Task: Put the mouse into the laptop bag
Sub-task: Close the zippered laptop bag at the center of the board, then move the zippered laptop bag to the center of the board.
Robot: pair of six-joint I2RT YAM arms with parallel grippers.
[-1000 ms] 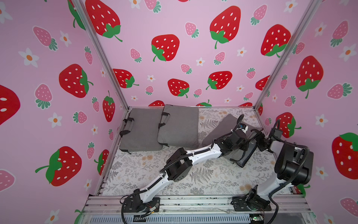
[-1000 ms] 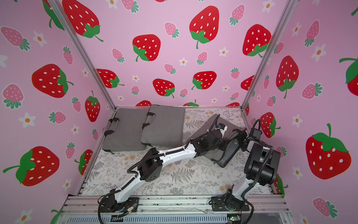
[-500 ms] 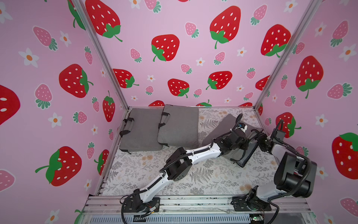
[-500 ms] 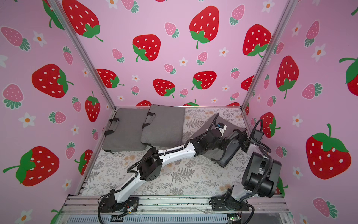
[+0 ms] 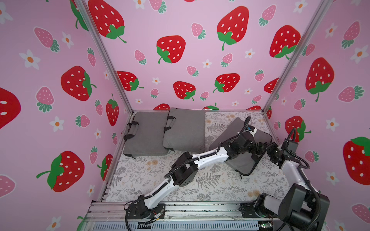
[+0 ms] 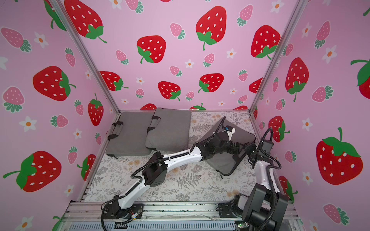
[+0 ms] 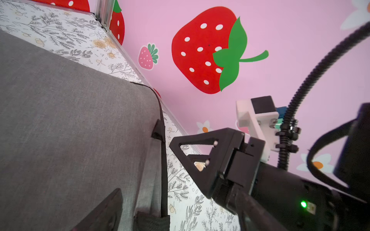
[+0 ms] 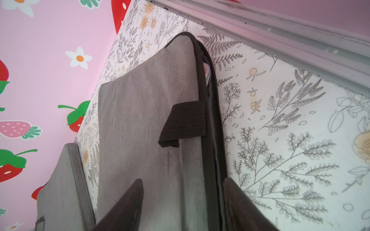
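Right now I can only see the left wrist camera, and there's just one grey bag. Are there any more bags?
Observer: Yes, two more. In both top views the far-left bag and the middle bag lie at the back, and the middle one overlaps the other's edge.
Operator: Is my bag's zip open?
Observer: Partly. The right wrist view shows the zip gaping near a corner of your bag. There's something pale inside, but I can't tell what it is.
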